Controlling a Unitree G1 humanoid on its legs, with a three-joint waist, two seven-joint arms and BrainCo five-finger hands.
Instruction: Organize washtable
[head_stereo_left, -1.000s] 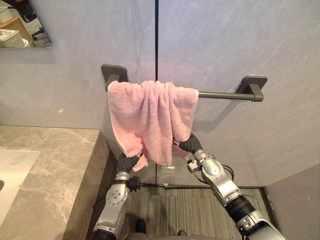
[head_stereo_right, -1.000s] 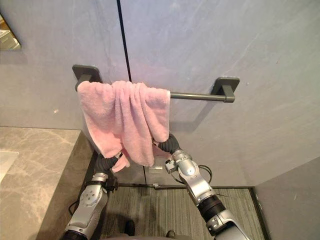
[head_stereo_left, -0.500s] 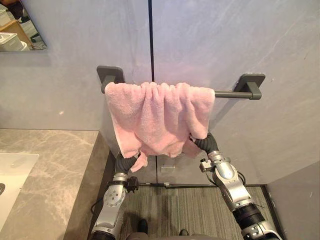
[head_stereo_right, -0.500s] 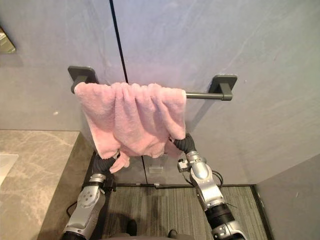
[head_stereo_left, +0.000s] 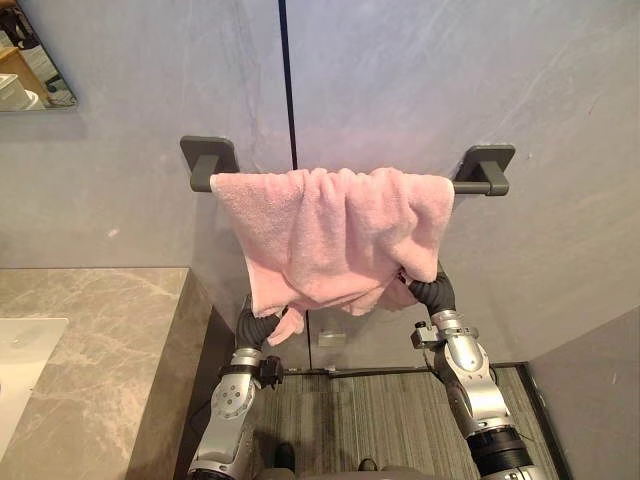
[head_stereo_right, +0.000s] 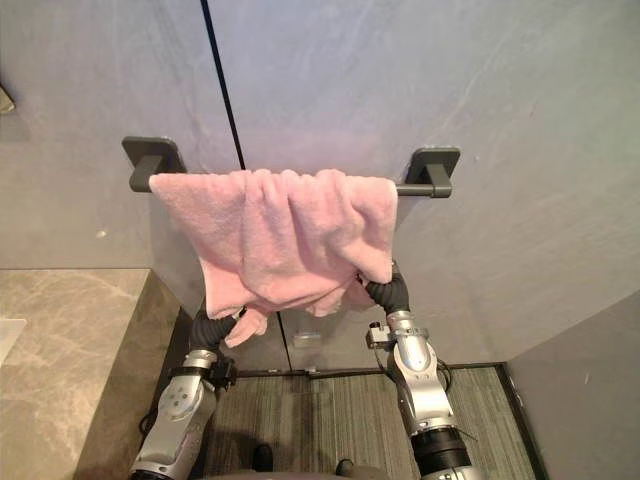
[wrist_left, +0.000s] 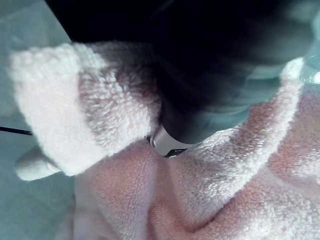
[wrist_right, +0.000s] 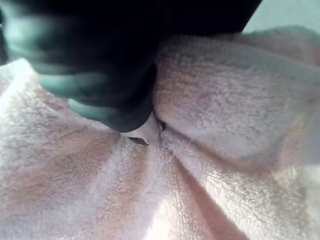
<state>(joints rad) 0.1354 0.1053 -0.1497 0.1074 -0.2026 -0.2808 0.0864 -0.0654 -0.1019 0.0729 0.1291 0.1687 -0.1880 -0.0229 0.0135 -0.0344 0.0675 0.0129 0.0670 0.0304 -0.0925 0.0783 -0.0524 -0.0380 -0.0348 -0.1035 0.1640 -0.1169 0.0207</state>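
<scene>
Left hand (wrist_left: 200, 95): up behind the towel (head_stereo_left: 335, 235) at its lower left corner, buried in pink pile in the left wrist view; whether it pinches the cloth or only presses it, I cannot tell
Right hand (wrist_right: 110, 75): behind the towel's lower right edge, cloth gathered in folds right against it; its hold cannot be told either
Towel: draped over the bar (head_stereo_left: 459, 186), running from the left bracket (head_stereo_left: 205, 160) almost to the right bracket (head_stereo_left: 487, 165); lower hem uneven, a small corner dangling at the lower left
What changed: a second ago the towel was bunched over the left half of the bar with a long bare stretch of bar beside it; now only a short bit of bar shows at the right end; the right arm has gone rightward with the cloth, the left end has stayed by its bracket; the camera has also shifted, so judge by the bar, not the frame
Meaning for the task: the spreading looks nearly done; what seems left is evening the hem and letting go
Surroundings: grey wall (head_stereo_left: 400, 70) behind; marble counter (head_stereo_left: 100, 330) to the left, well apart from the towel
</scene>
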